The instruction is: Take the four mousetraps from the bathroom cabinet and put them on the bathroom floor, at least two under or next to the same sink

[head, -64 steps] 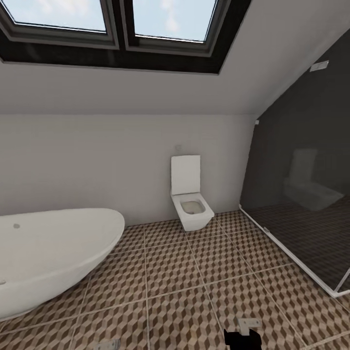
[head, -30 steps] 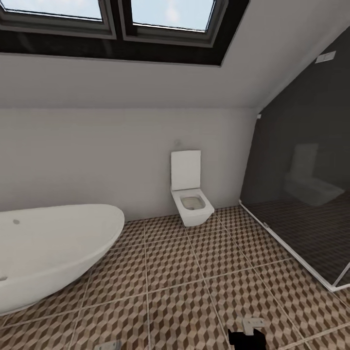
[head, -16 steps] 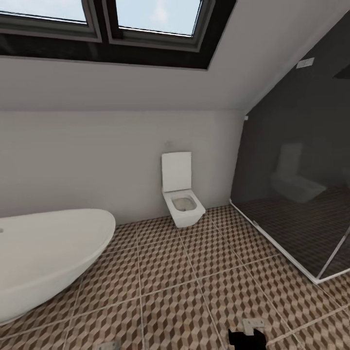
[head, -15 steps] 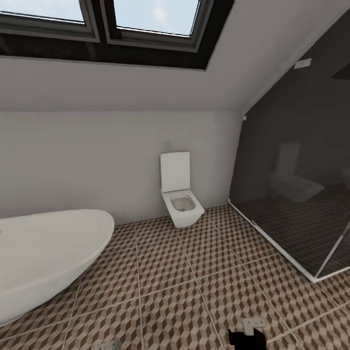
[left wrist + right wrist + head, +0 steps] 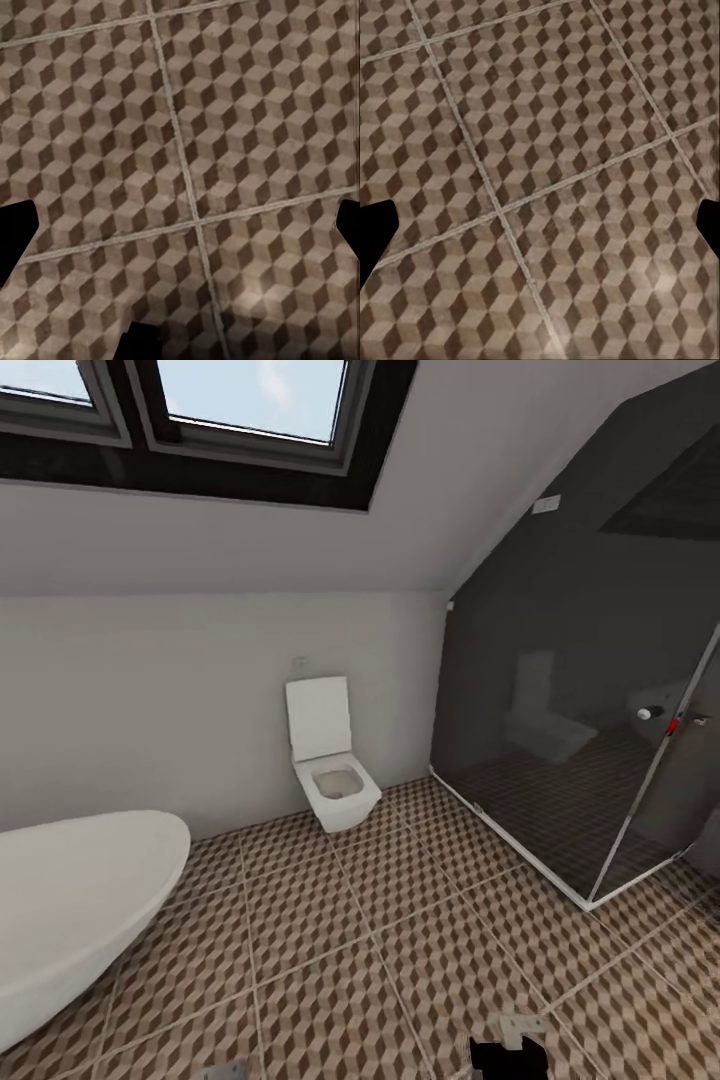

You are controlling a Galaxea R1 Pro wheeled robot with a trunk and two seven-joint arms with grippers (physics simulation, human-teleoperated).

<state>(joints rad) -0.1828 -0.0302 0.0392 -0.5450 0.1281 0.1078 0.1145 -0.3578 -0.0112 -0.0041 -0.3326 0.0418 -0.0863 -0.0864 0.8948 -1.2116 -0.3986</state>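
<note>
Left gripper (image 5: 180, 225): fingers (image 5: 15, 232) stood wide apart at the frame edges, nothing between them, aimed down at the bathroom floor (image 5: 187, 112). Right gripper (image 5: 540, 225): likewise spread, empty, over cube-pattern tile. In the head view, bits of both arms showed at the lower edge, the right one (image 5: 508, 1045) dark with a pale bracket. The toilet (image 5: 330, 765), lid raised, hung on the white wall. Left of the toilet lay the oval bathtub (image 5: 70, 905); right of the toilet stood the dark glass shower enclosure (image 5: 570, 740). Above the toilet, skylight windows (image 5: 220, 400) sat in the sloped ceiling.
</note>
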